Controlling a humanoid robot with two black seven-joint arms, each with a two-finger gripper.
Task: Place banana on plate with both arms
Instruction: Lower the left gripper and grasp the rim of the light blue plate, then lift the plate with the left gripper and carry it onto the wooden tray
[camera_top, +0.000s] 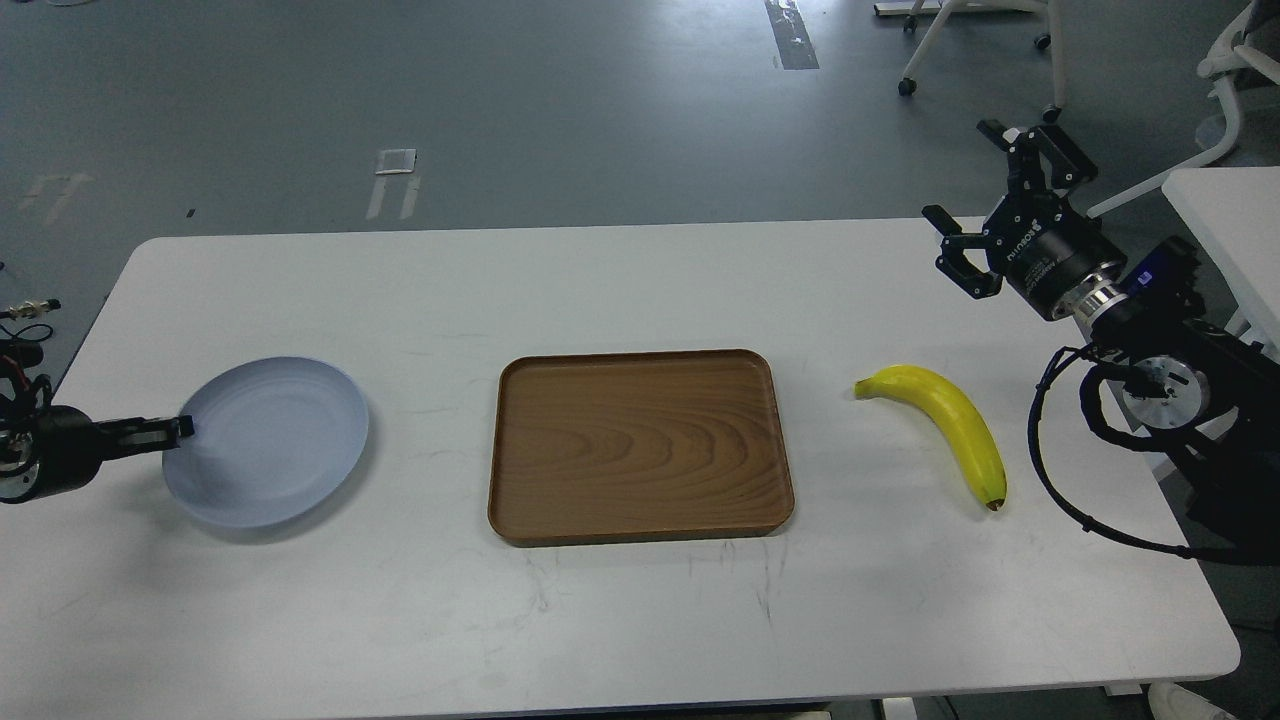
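The pale blue-grey plate (270, 442) is at the left of the white table, held a little above it with a shadow under its near edge. My left gripper (183, 429) comes in from the left edge and is shut on the plate's left rim. The yellow banana (948, 420) lies on the table at the right, stem pointing left and dark tip towards me. My right gripper (958, 168) is open and empty, raised over the table's far right corner, well behind the banana.
A rectangular brown wooden tray (640, 445) lies in the middle of the table (640, 290), between plate and banana. A second white table (1225, 215) and chair legs stand at the far right.
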